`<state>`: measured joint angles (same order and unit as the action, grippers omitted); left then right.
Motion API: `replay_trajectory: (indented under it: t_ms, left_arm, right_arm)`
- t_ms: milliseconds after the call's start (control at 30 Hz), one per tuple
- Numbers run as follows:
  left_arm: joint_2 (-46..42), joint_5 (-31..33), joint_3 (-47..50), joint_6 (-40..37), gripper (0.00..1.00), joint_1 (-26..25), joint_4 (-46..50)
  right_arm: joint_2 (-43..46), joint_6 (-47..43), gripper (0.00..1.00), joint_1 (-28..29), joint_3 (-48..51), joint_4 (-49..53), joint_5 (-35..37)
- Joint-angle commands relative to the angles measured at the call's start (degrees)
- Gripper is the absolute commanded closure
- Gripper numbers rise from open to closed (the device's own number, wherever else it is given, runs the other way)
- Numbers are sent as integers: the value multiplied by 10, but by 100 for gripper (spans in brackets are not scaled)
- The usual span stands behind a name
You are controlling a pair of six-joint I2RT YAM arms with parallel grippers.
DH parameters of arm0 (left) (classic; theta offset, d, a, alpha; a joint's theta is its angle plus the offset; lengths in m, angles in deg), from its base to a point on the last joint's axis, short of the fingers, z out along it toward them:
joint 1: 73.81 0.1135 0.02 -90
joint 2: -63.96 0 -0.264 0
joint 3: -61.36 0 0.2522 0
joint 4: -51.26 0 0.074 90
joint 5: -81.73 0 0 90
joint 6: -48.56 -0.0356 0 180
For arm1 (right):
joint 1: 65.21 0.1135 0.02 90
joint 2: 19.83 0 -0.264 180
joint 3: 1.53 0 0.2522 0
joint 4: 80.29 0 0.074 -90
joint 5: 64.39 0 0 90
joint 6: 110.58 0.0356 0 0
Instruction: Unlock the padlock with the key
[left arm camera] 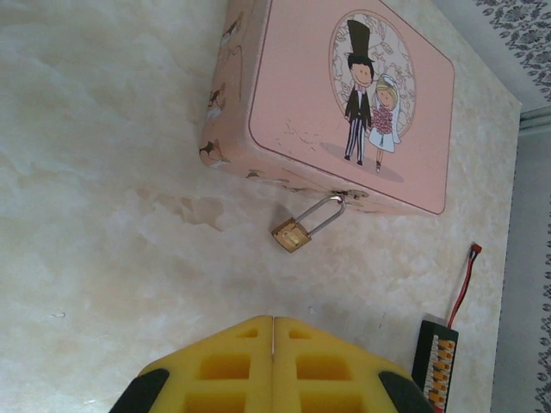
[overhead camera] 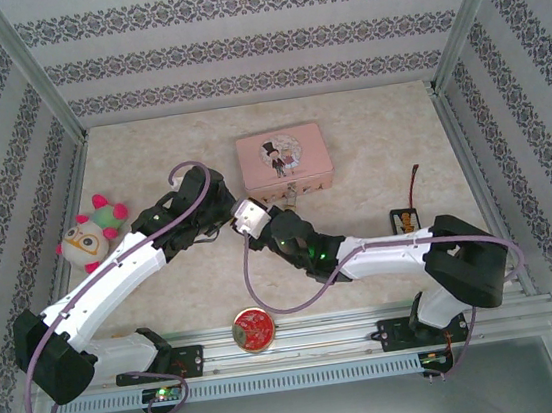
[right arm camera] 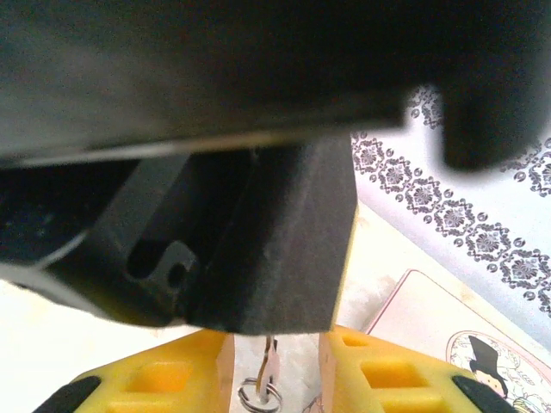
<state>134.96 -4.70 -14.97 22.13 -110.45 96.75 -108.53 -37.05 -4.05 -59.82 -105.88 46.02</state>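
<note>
- In the middle of the pale marbled surface (overhead camera: 368, 135), the padlock (left arm camera: 292, 234) lies just in front of the pink tin box (left arm camera: 344, 95). Its silvery shackle (left arm camera: 325, 213) is hooked through the hasp on the box's front wall.
- The padlock's brass body rests on the surface, tilted away from the box.
- The left gripper (left arm camera: 273, 331) hangs above the bare surface near the padlock without touching it. Its yellow fingers (left arm camera: 224, 370) are pressed flat together along one seam, and nothing shows between them.
- The right gripper (right arm camera: 275, 344) has its yellow fingers (right arm camera: 181, 379) apart, leaving a narrow gap.
- A small key (right arm camera: 269, 366) on a wire ring hangs in that gap, just below a dark blurred body (right arm camera: 258, 215) close to the lens. I cannot tell what grips the key.
- From above, the left arm (overhead camera: 113, 277) and right arm (overhead camera: 382, 249) reach inward, and their ends meet just in front of the box.
- A plush toy (overhead camera: 93, 234) sits at the left, and a round red-gold tin (overhead camera: 253, 330) lies at the near edge.
- A black board (left arm camera: 435, 361) with a red wire (left arm camera: 465, 280) lies to the right, well apart from the padlock.
</note>
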Motion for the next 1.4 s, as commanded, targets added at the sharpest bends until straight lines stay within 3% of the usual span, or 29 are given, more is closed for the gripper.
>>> replay_trajectory:
  t_ms: [0, 233, 667, 1367]
  left_arm:
    - [-25, -21, 0, 21, 100, -9, -12]
    - [-31, -12, -2, 23, 100, -9, -5]
    - [-38, 0, 2, 27, 100, -9, -4]
    - [-42, -8, 10, 32, 100, -9, 3]
  right_arm:
    - [-26, 16, 67, -3, -14, 28, 39]
    - [-28, 29, 63, -4, -12, 28, 63]
    - [22, 29, 56, -4, 53, 2, 4]
    - [-17, -4, 62, -8, 5, -64, 23]
